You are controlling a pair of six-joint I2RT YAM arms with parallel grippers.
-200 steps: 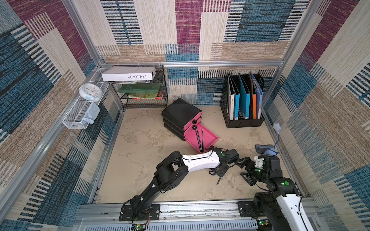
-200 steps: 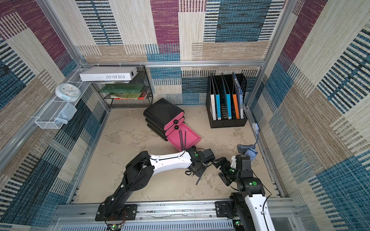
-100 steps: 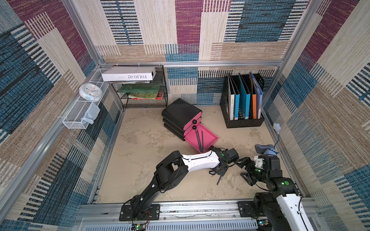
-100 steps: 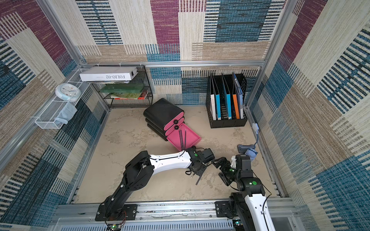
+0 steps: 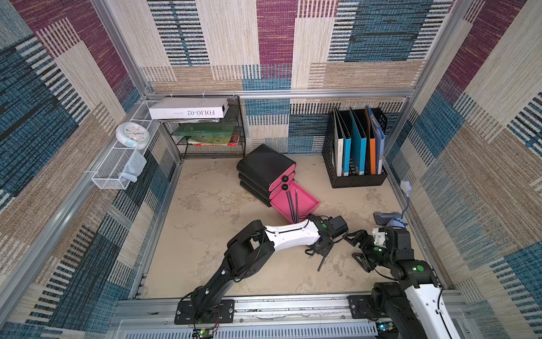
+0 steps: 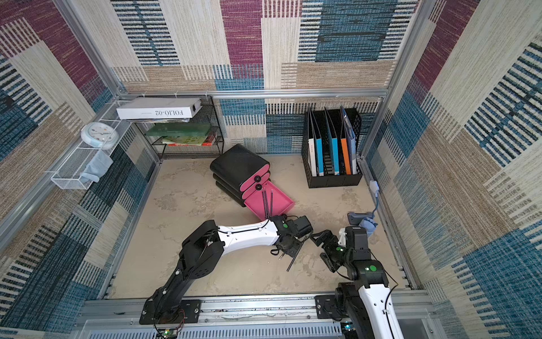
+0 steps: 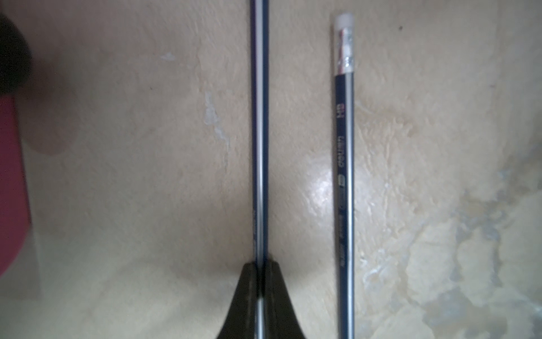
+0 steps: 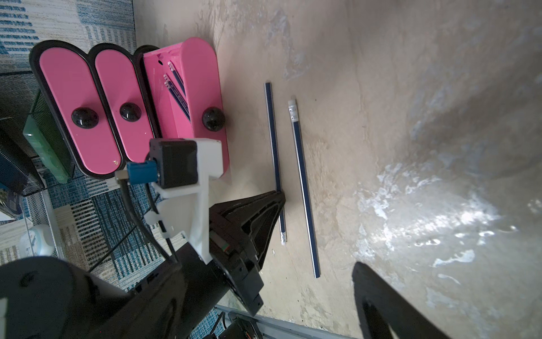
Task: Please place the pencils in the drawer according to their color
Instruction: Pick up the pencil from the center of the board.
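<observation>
My left claw is pinched tight on a thin dark navy pencil, low down by the beige stone-look table. A second navy pencil with a white rubber end lies just beside it, side by side and not touching. The bottom pink plastic drawer stands pulled out, and three navy pencils lie inside it. My right claw hangs near, spread wide, holding nothing.

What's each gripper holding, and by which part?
Left gripper shut on a navy pencil, on its shaft nearer the eraser end. Right gripper open, holding nothing.
</observation>
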